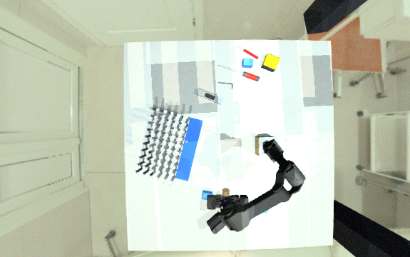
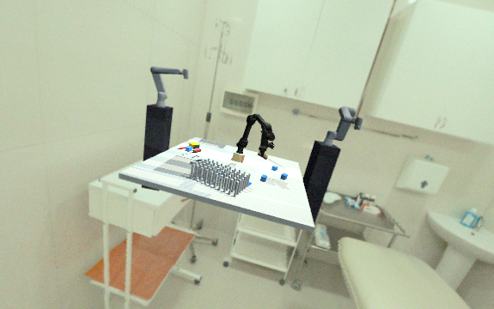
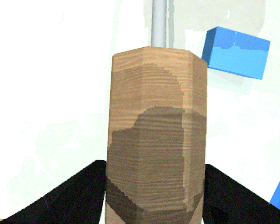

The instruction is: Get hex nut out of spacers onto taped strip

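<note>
Desk (image 1: 297, 228) (image 2: 229, 206): carrying everything; no legible brand, label or writing on anything here. Spacer field (image 1: 163, 143) (image 2: 221, 176): standing in rows, blue strip (image 1: 190, 150) (image 2: 250, 184) running along one side. My arm (image 1: 269, 203) (image 2: 253, 118): arching over the desk, well apart from the spacers. Pincer (image 1: 226, 200) (image 2: 264, 154) (image 3: 152, 172): I am gripping a wooden handle (image 1: 225, 192) (image 2: 265, 157) (image 3: 156, 130), a thin metal shaft (image 3: 159, 22) extending from it. Yellow block (image 1: 271, 62) (image 2: 194, 145): resting near a red-handled screwdriver (image 1: 251, 76) (image 2: 197, 150). Blue block (image 1: 207, 195) (image 3: 238, 52): lying near my pincer. Nut: a tiny pale ring (image 1: 186, 141), probably it, is showing on the strip's spacer-side edge.
</note>
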Controlling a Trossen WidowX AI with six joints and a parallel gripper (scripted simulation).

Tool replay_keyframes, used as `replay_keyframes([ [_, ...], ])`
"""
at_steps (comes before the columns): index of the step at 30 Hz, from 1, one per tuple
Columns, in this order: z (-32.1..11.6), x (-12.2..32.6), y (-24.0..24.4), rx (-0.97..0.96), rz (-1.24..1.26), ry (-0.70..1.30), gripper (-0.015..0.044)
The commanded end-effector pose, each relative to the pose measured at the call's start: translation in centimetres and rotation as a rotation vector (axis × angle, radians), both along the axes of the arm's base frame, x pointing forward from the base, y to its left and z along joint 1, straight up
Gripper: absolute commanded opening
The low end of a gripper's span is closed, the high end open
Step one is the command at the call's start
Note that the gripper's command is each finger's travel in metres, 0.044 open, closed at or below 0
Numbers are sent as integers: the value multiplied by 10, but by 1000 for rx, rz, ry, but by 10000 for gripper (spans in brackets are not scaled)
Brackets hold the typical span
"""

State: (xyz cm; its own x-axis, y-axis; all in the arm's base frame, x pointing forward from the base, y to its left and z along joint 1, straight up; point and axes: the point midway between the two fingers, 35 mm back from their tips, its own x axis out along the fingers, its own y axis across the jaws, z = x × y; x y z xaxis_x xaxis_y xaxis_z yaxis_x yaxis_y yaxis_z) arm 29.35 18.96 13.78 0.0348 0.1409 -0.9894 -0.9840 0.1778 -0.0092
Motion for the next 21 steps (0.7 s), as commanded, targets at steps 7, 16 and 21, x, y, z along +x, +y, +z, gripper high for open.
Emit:
replay_keyframes([
  [7,7,3,43,78,365,9,0],
  [16,8,1,78,151,667,8,0],
  [21,7,-1,97,197,833,1,0],
])
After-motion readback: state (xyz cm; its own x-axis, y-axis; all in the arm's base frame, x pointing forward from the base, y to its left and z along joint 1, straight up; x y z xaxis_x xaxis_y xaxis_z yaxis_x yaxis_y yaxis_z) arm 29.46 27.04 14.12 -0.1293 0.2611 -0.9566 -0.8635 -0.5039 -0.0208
